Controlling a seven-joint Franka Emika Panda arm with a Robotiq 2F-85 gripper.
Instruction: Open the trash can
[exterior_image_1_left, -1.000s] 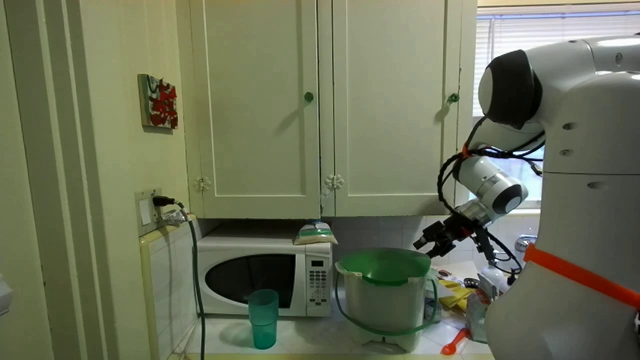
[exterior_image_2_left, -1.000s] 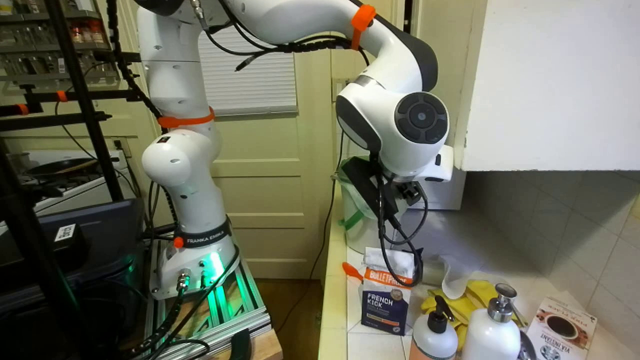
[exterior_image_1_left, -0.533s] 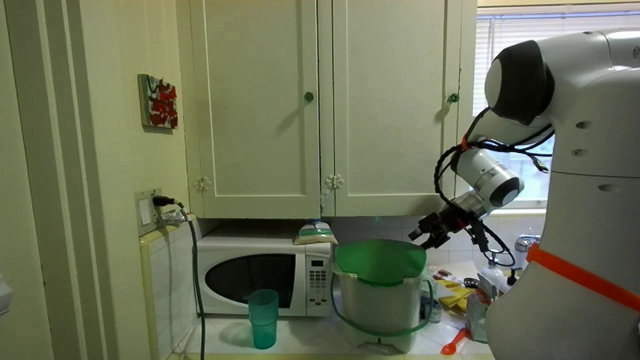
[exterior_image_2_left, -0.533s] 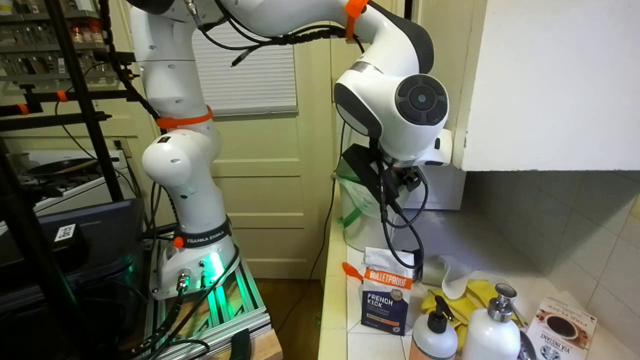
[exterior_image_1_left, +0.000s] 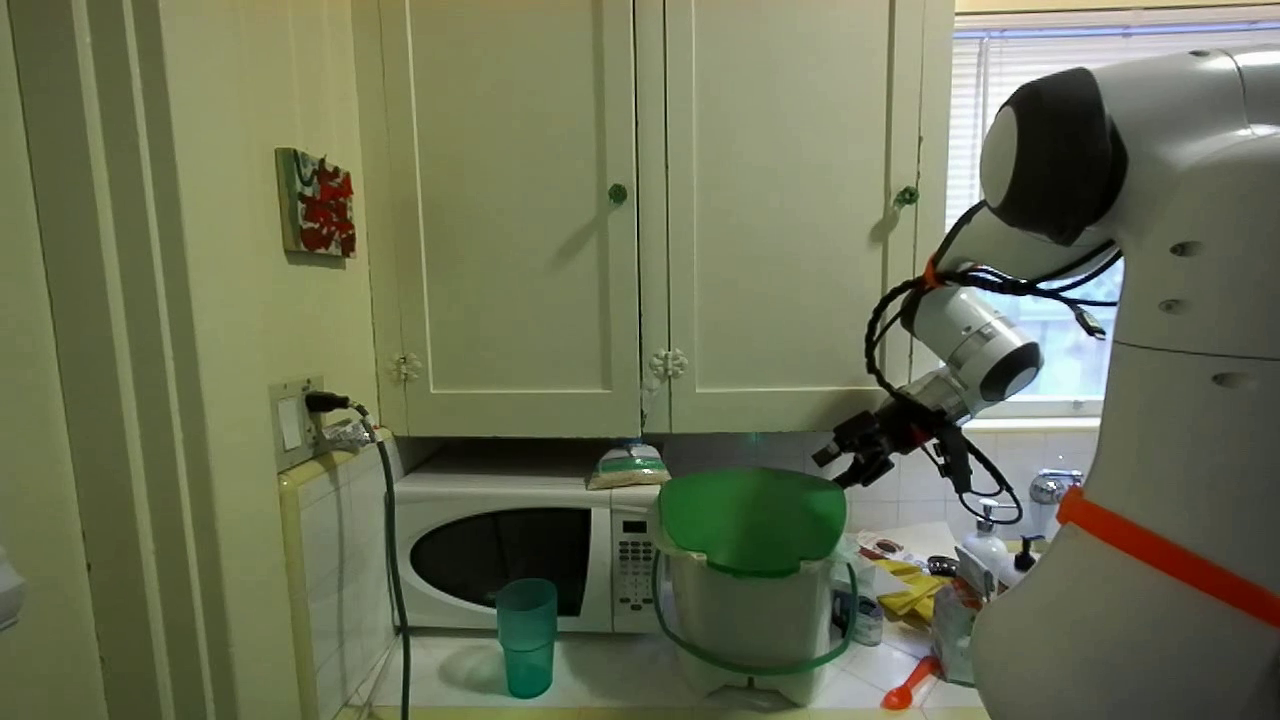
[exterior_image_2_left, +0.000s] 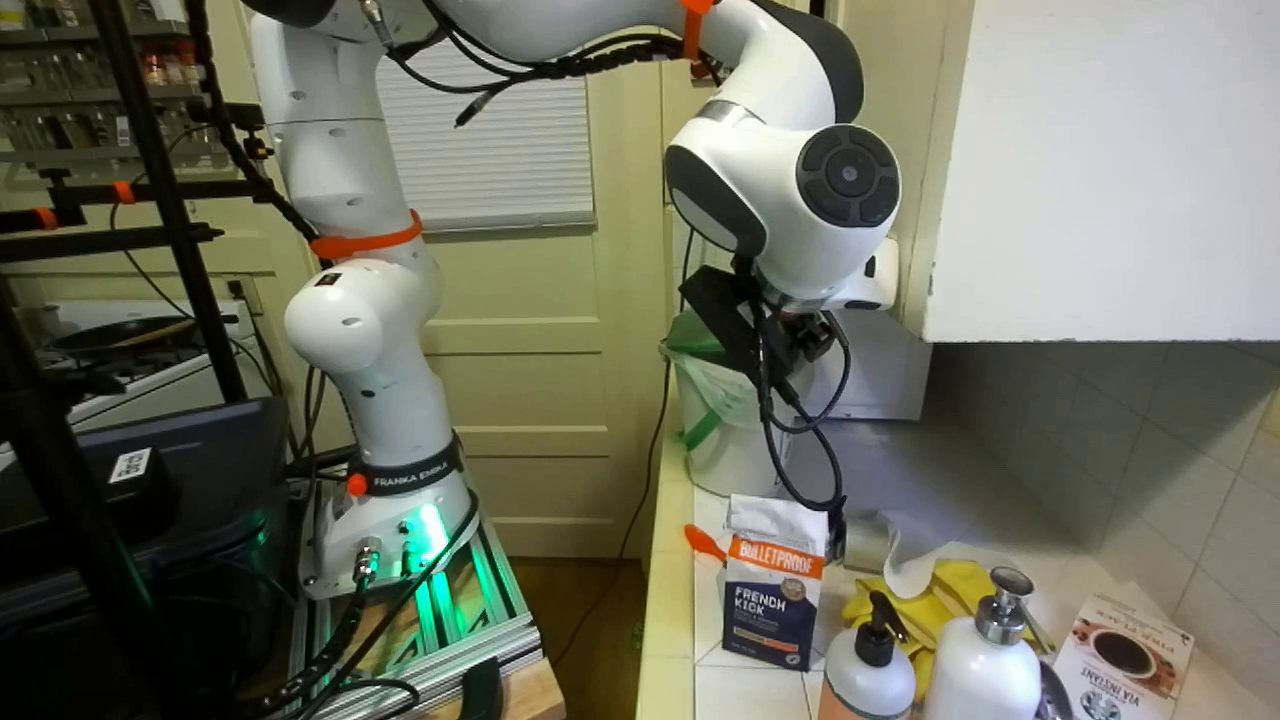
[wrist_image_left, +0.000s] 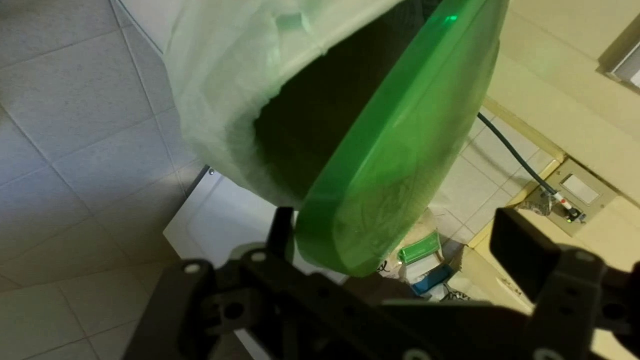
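Gripper (exterior_image_1_left: 833, 470): fingers (wrist_image_left: 522, 252) spread wide apart
Lid (wrist_image_left: 390, 165): tilted open, just beside one finger; touch unclear
Bin (exterior_image_1_left: 750, 620): upright, lower than gripper

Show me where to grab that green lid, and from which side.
Probably by the raised edge of the green lid, coming from the right in an exterior view, where the gripper hangs: that edge tilts away from the bag-lined rim, leaving a dark gap one jaw could enter, the other pressing the outer face.
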